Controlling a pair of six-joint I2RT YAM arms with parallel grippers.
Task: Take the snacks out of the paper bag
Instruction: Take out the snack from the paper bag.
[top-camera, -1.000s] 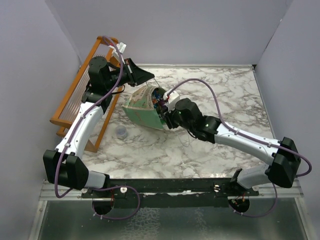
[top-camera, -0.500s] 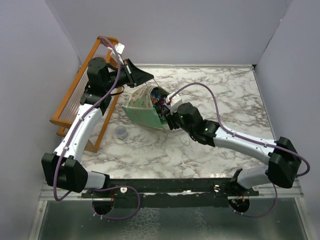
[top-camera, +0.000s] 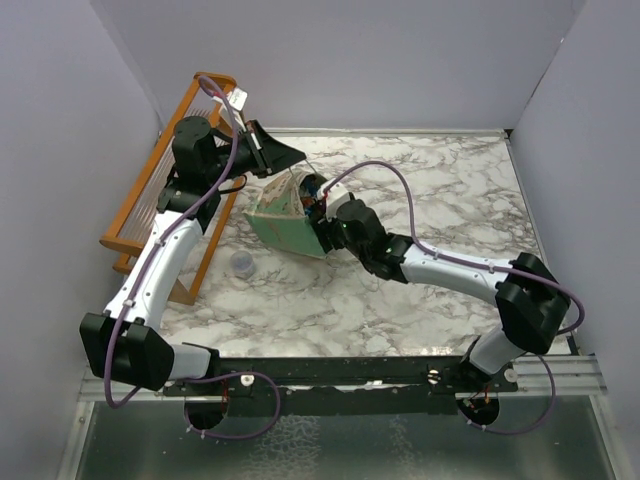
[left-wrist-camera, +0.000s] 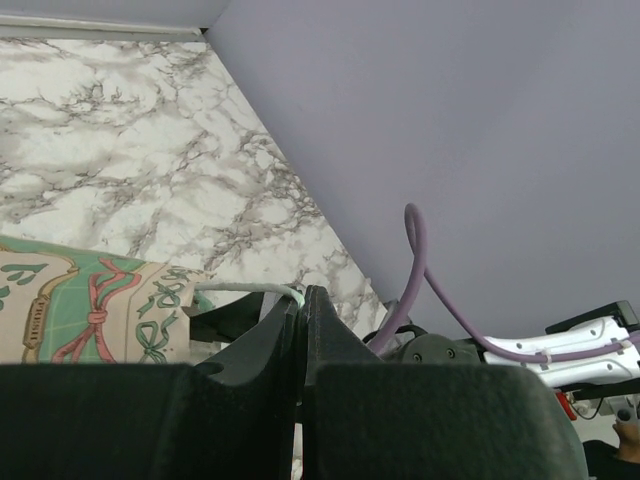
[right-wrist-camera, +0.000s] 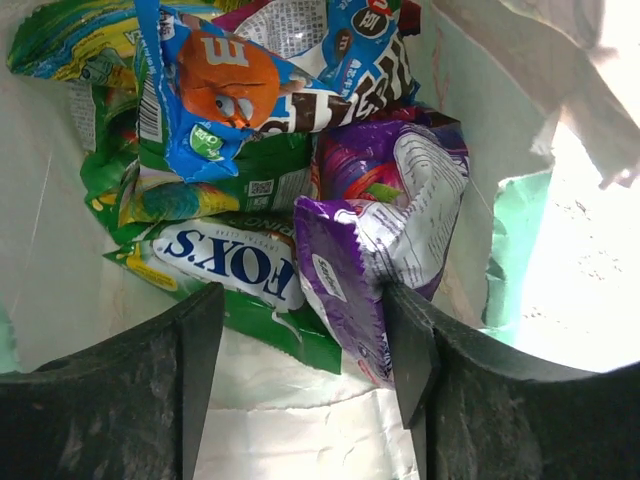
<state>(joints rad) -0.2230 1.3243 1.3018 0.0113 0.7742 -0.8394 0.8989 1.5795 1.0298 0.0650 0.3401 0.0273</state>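
Observation:
The mint-green paper bag (top-camera: 283, 222) lies tilted on the marble table, mouth toward the right. My left gripper (top-camera: 288, 155) is shut on its string handle (left-wrist-camera: 245, 288) and holds it up; the bag's printed side (left-wrist-camera: 80, 310) shows below. My right gripper (top-camera: 322, 226) is open inside the bag mouth. In the right wrist view the gripper (right-wrist-camera: 300, 345) straddles the snacks: a purple packet (right-wrist-camera: 390, 210) touches the right finger (right-wrist-camera: 410, 345), a green FOX'S packet (right-wrist-camera: 235, 265) lies between the jaws, and a blue M&M's packet (right-wrist-camera: 250, 80) lies behind. The bag's cream inside (right-wrist-camera: 300, 430) lies under them.
An orange wooden rack (top-camera: 160, 195) stands at the far left beside the left arm. A small clear cup (top-camera: 242, 263) sits on the table just left of the bag. Grey walls close in the back and both sides.
My right gripper has pushed left and farther into the bag mouth. My left gripper still holds the handle in about the same place.

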